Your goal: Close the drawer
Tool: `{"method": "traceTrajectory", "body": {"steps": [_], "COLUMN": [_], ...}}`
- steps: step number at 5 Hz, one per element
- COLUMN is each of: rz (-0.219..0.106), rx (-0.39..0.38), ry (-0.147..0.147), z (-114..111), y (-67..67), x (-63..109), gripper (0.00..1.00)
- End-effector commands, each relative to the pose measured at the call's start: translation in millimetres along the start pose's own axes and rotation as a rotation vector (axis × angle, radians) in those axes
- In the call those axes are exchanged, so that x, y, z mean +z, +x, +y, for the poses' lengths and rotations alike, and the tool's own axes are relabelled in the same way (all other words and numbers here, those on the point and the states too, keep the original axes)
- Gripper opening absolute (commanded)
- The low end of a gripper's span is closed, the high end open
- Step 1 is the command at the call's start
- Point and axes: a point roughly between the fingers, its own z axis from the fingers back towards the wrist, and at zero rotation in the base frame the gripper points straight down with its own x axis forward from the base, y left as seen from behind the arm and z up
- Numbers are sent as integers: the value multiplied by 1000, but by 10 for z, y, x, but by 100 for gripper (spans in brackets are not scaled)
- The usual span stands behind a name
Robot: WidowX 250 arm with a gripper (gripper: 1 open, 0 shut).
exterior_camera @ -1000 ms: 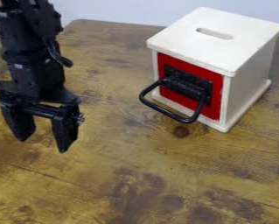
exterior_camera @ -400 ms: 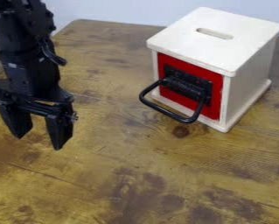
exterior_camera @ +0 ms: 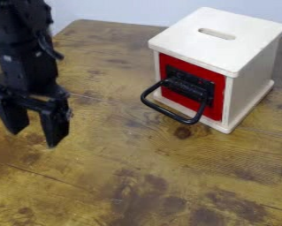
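The drawer (exterior_camera: 193,86) sits in the front face of a cream wooden cube (exterior_camera: 217,53) at the right of the tabletop (exterior_camera: 131,177), its red panel and black wire loop handle (exterior_camera: 169,101) jutting toward the arm. The end effector (exterior_camera: 31,124) hangs well apart at the left, fingers spread and empty. The drawer looks rigid and light, likely sliding easily, so a flat push on the red panel beside the handle should serve, though the cube itself may skid.

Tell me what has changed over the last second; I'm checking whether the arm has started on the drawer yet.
The gripper has drifted a little toward the left edge of the view and slightly higher in the frame, away from the drawer, its fingers open and empty throughout. It has taken hold of nothing. The drawer, its wire loop handle and the cream cube stayed as they were.
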Motion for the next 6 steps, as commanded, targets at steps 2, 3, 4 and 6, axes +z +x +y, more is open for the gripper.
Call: {"method": "traceTrajectory", "body": {"steps": [2,3,4,6], "rz": [-73,-62,-66,-70], "rx": [-22,-1,25,67], "ry": [12,6,16,17], "z": [-146,-230,-211,-48], "y": [43,68,86,218], "x": [313,275,183,165], "gripper": [100,100,100,100]}}
